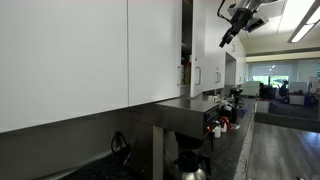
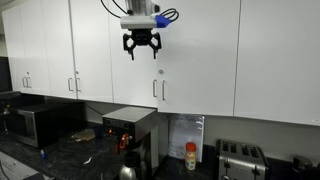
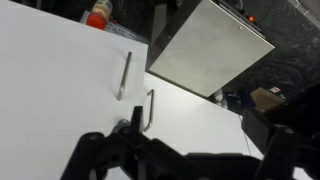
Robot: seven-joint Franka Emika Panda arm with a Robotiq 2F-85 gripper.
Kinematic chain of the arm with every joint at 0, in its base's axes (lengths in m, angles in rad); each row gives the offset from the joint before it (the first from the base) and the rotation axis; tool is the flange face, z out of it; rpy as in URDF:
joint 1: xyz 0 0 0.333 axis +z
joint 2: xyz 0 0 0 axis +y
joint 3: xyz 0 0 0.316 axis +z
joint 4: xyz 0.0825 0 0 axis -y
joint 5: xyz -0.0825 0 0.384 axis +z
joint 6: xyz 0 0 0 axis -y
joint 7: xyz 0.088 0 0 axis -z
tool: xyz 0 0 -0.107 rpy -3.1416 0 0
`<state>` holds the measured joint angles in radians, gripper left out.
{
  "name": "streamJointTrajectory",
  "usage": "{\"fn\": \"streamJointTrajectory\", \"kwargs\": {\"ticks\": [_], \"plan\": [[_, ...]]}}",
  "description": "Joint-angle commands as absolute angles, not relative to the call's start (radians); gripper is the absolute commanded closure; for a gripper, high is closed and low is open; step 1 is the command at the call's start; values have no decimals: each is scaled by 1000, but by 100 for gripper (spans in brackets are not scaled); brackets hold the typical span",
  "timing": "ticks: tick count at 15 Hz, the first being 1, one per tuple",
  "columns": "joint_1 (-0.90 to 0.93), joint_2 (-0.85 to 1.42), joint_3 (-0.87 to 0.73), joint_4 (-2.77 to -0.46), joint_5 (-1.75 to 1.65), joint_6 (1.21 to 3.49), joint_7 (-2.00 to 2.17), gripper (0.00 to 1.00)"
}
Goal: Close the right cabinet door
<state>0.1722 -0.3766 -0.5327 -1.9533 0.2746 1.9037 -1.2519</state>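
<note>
From where I stand, the tool [image 2: 141, 44], spread and empty, hangs at upper centre, left of the right cabinet door [image 2: 200, 50], which stands ajar; a last press beside its handle [image 2: 163, 90] seems due.

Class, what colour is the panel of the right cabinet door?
The right cabinet door is plain white, shown best in an exterior view.

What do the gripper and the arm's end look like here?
The gripper is black, with two angular, linked fingers; it shows as the same dark shape in the wrist view. Above it sits a white-grey wrist section with a blue cable beside it. No markings legible.
</note>
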Motion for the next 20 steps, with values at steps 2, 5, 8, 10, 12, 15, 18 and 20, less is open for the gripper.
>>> {"fn": "streamJointTrajectory", "kwargs": {"ticks": [2,5,8,10,12,15,18,20], "plan": [[-24,-386,-433,-2013,211,1974,-1213,0],[-99,-382,-403,-2049,157,2033,-1130,0],[-154,-380,-367,-2105,83,2126,-971,0],[-177,-380,-340,-2148,26,2197,-845,0],[-196,-380,-307,-2184,-41,2254,-696,0],[-214,-371,-253,-2200,-155,2281,-434,0],[-223,-346,-188,-2162,-224,2217,-175,0],[-217,-340,-147,-2136,-238,2147,-15,0]]}}
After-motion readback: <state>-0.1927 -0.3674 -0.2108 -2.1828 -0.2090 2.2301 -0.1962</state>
